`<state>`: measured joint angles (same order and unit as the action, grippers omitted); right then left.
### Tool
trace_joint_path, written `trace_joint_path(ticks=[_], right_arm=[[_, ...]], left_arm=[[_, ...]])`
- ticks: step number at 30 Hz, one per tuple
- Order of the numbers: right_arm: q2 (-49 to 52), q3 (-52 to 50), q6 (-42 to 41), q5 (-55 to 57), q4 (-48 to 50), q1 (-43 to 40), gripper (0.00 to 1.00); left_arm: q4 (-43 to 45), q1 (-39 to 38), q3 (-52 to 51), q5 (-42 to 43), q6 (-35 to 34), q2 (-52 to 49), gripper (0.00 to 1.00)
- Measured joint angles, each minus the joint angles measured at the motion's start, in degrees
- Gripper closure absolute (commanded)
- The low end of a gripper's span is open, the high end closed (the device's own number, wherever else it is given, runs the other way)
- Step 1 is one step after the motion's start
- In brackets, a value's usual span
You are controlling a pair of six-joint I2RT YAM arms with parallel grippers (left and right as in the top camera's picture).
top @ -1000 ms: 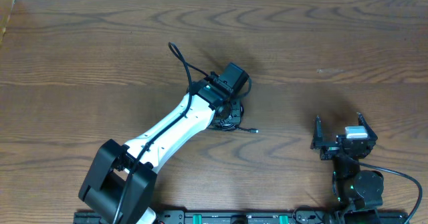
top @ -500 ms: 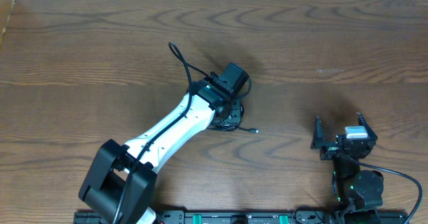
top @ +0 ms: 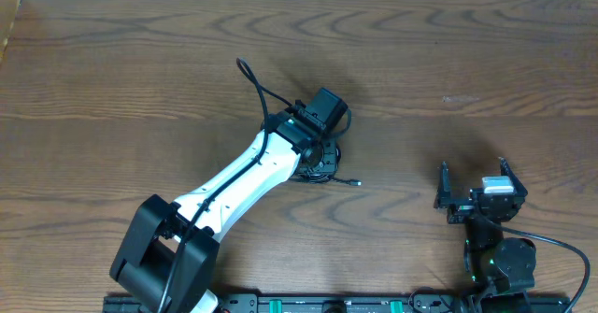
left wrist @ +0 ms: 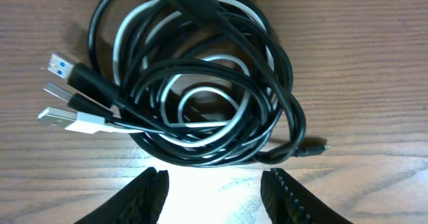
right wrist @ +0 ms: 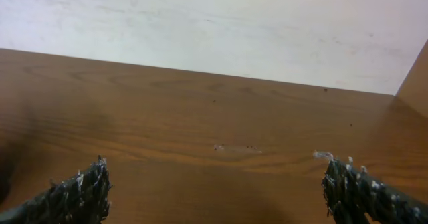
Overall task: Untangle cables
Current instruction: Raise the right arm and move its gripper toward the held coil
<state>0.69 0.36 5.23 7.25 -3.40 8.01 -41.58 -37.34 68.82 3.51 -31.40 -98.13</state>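
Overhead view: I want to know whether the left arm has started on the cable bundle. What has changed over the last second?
Nothing visibly changed. The left gripper stays open just short of the coiled black cable and white cable, holding neither. The right gripper stays open over the table.

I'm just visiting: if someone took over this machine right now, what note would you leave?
Left hand: open, empty, just above the black cable and white cable.
Right hand: open, empty, at the near right of the table.
Cables: coiled together in one heap mid-table, plugs sticking out.
Done: nothing separated yet.
Left: grip one cable, pull it free of the other.
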Motion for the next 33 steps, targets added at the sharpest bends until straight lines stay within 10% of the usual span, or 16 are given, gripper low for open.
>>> trace_joint_path(ticks=[5,33], right_arm=[[0.0,0.0,0.0,-0.02,0.0,0.0,0.01],[0.0,0.0,-0.02,-1.14,-0.02,0.0,0.01]], left_arm=[[-0.13,1.31,0.0,-0.94,0.33,0.0,0.92],[8.11,8.7,-8.59,2.89,0.09,-0.13,0.92]])
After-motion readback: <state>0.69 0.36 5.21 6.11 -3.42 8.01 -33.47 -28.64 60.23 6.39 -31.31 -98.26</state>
